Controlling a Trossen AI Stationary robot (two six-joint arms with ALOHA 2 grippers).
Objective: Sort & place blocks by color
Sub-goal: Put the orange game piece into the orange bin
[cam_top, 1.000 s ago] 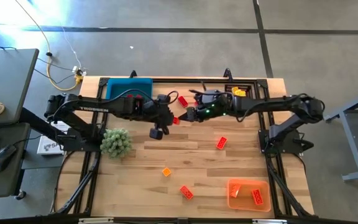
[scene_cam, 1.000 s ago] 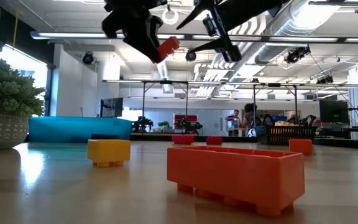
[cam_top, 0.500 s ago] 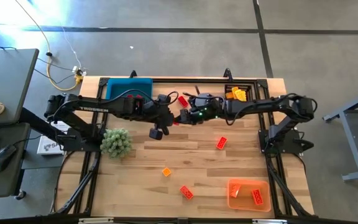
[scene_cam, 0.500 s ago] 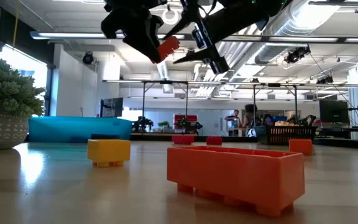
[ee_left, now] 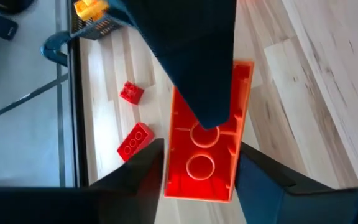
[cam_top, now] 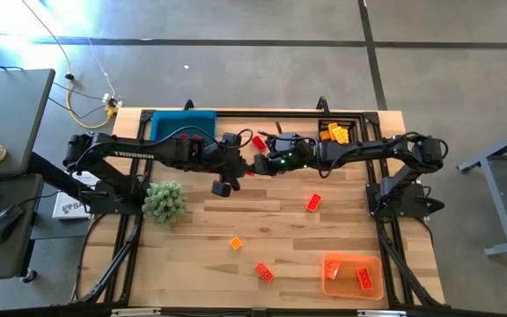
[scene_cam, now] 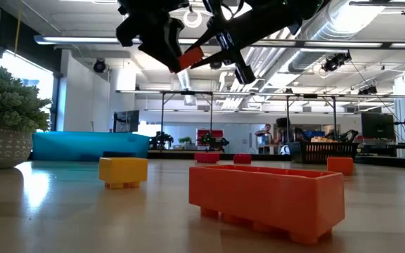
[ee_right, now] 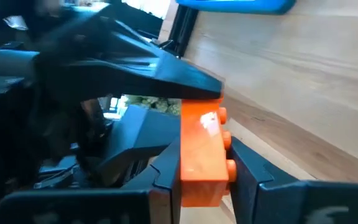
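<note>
An orange-red brick (cam_top: 255, 168) hangs high over the table's far middle, and both grippers are shut on it. My left gripper (cam_top: 246, 167) reaches it from the table's left, my right gripper (cam_top: 260, 165) from the right. The low view shows the brick (scene_cam: 188, 57) between the two dark hands. Loose blocks lie on the wood: red ones (cam_top: 313, 202) (cam_top: 264, 272) (cam_top: 259, 143) and a small orange one (cam_top: 235, 242). My left gripper (ee_left: 201, 149) has the brick's two long sides (ee_left: 169, 168) between its fingers, at the end nearer its wrist. It slants down from the table's left, fingers along the brick. The brick is clear of the table, its hollow underside toward this camera. My right gripper (ee_right: 204, 162) pinches the brick's other end, one finger (ee_right: 250, 177) against the studded top (ee_right: 224, 140) and the other on the hollow underside (ee_left: 204, 134). It comes nearly level from the table's right. The brick is lifted clear.
A blue bin (cam_top: 183, 126) stands at the far left and a black bin (cam_top: 335, 132) with yellow and orange blocks at the far right. An orange bin (cam_top: 353, 275) holding a red block sits near right. A green potted plant (cam_top: 164, 201) stands at the left.
My right gripper has moved toward the table's left and a little down to the brick, brought its wide-open fingers around it and shut on it. The brick has stayed high over the table.
</note>
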